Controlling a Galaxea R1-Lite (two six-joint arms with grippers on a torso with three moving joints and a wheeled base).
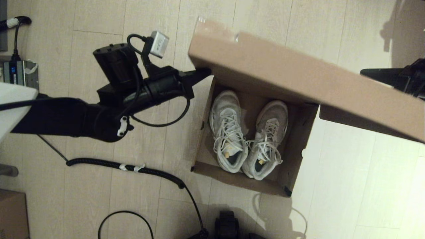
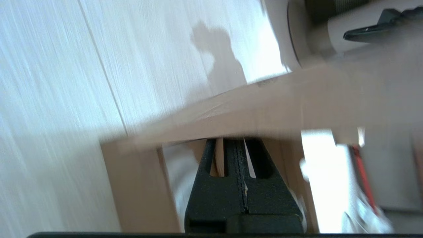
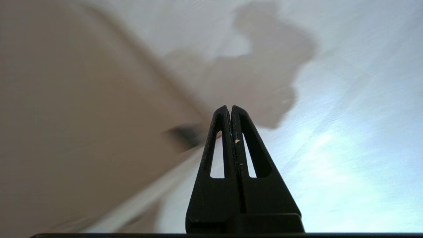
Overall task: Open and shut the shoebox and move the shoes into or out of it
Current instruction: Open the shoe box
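Note:
The shoebox (image 1: pixel 201 139) stands open on the pale floor, its flap lid (image 1: pixel 298 76) raised and tilted over the far side. Both white shoes (image 1: pixel 229 132) lie side by side inside, toes pointing away from me. My left gripper (image 1: pixel 206 71) is shut with nothing between its fingers, and its tip sits under the lid's left corner. In the left wrist view the lid (image 2: pixel 264 109) hides the tips of the left gripper (image 2: pixel 236 141). My right gripper (image 1: pixel 364 71) hovers by the lid's right side. It is shut and empty, and in the right wrist view the right gripper (image 3: pixel 230 107) sits beside the blurred lid (image 3: pixel 66 115).
A coiled black cable (image 1: pixel 132 167) crosses the floor left of the box. A darker carton (image 1: pixel 11 212) sits at the bottom left, and a power unit (image 1: pixel 16 71) and the white housing of my left arm at the far left. A black object (image 1: pixel 227 225) lies near the bottom middle.

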